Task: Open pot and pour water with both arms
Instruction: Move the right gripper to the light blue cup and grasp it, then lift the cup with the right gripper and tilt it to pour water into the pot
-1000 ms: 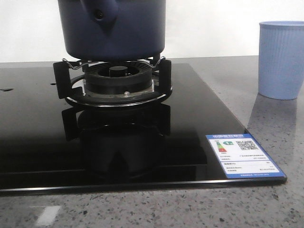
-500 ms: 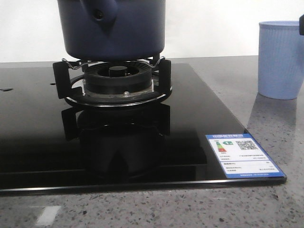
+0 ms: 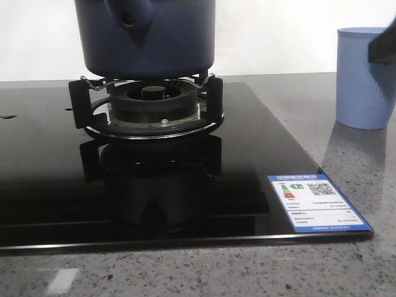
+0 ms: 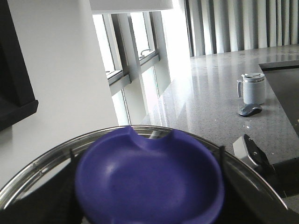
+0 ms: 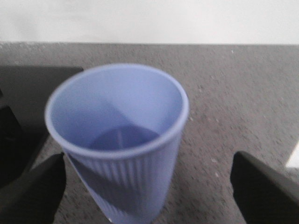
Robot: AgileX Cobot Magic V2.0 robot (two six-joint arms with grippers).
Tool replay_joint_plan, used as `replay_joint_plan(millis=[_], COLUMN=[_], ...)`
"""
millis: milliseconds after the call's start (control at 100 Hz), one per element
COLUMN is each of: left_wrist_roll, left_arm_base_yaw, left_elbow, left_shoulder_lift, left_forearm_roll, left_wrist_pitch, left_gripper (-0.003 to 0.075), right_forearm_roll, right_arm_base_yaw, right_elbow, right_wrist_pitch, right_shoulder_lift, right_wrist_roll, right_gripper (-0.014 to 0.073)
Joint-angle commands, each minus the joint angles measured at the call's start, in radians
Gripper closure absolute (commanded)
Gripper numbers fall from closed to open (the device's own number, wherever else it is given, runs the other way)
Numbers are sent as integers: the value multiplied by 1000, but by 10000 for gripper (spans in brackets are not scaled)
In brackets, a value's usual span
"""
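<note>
The dark navy pot (image 3: 148,37) stands on the gas burner (image 3: 151,108), its stubby handle (image 3: 129,15) facing me; its top is cut off by the frame. In the left wrist view my left gripper (image 4: 149,205) is shut on the blue knob (image 4: 149,177) of a glass lid with a metal rim (image 4: 42,163). The light-blue ribbed cup (image 3: 365,80) stands on the counter at the right. My right gripper (image 5: 149,196) is open, its fingers (image 5: 32,191) wide on either side of the cup (image 5: 117,140), not touching it. A dark part of it shows at the front view's right edge (image 3: 385,46).
The burner sits on a black glass cooktop (image 3: 49,185) with a blue label (image 3: 315,201) at its front right corner. Grey speckled counter surrounds it. Far along the counter in the left wrist view stand a lidded mug (image 4: 252,88) and a mouse (image 4: 250,110).
My right gripper has come into the front view at the right edge and moved down in front of the cup's rim. The pot and the cup have not moved.
</note>
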Motion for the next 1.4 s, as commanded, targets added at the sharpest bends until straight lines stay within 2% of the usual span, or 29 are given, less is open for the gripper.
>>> replay_joint_plan(millis=[0, 510, 840, 920, 1090, 1180, 1390], left_wrist_roll=[-8, -8, -8, -8, -8, -8, -37], left_arm_base_yaw=[-5, -5, -5, -5, -5, -5, -3], left_elbow=[-35, -35, -35, -35, -35, -35, -35], left_shoulder_lift=[-34, -34, -34, -34, -34, -34, -44], left_forearm_roll=[-107, -107, -107, -107, -107, -107, -105], left_wrist_pitch=[-6, -1, -8, -8, -8, -8, -8], left_gripper=[477, 477, 477, 477, 477, 477, 477], right_forearm_roll=[-27, -25, -25, -25, -25, -25, -45], right_arm_base_yaw=[18, 41, 41, 41, 44, 44, 44], right_elbow=[-53, -74, -74, -74, -74, -74, -74], right_wrist_pitch=[-97, -305, -335, -335, -327, -318, -314], right_shoulder_lift=[10, 179, 230, 230, 230, 230, 211], right_wrist_roll=[1, 18, 42, 68, 73, 73, 72], right_gripper=[-53, -53, -45, 8, 203, 273, 295])
